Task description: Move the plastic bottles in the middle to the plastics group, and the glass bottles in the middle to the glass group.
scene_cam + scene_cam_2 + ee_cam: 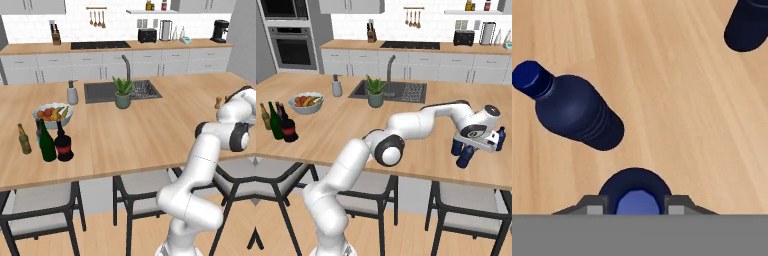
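Note:
My gripper (pixel 468 148) is at the right end of the wooden island, pointing down and shut on a small dark-blue plastic bottle (pixel 465 157). In the hand view the bottle's cap (pixel 637 202) sits between my fingertips (pixel 596 205). Two similar dark-blue bottles, the plastics group, stand close by, one (pixel 574 112) to the left and one (pixel 749 25) further off. At the far left of the island stand the tall green wine bottle (pixel 47 142) and the squat black bottle with a red band (pixel 64 145). An olive-brown beer bottle (pixel 24 140) stands beside them.
A fruit bowl (pixel 52 114) sits behind the glass bottles. A grey soap dispenser (pixel 72 93), the sink (pixel 100 92) and a potted plant (pixel 122 95) lie mid-island. Small shakers (pixel 218 102) stand at the right. Stools (pixel 466 205) line the front edge.

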